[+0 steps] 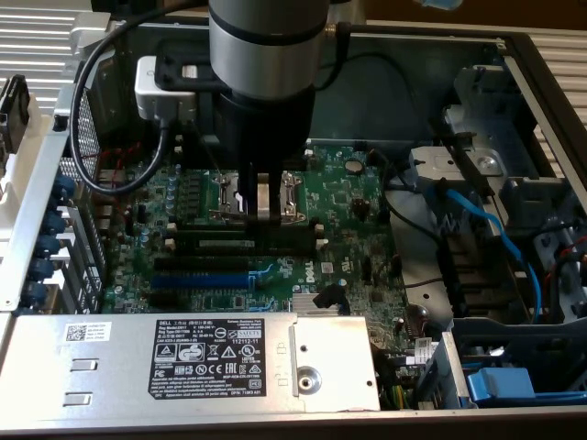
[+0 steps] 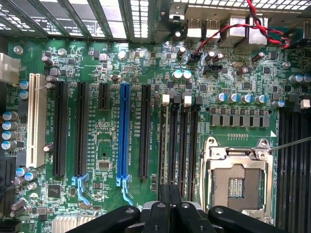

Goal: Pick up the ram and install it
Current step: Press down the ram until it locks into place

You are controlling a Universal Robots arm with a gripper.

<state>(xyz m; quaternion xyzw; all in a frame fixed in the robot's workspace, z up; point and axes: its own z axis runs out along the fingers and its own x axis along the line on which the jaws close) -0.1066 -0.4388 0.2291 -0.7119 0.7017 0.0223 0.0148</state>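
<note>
Pincer (image 1: 265, 213) hangs over the green motherboard (image 1: 344, 197) beside the processor socket (image 1: 295, 195), jaws together with nothing visibly clamped. The ram (image 1: 225, 244) (dark-green stick, pale label) appears to stand on edge in a black memory slot (image 1: 292, 246), just beside the fingertips toward the exterior view's front; contact can't be told. In the wrist view the pincer (image 2: 170, 208) sits over the memory slots.
</note>
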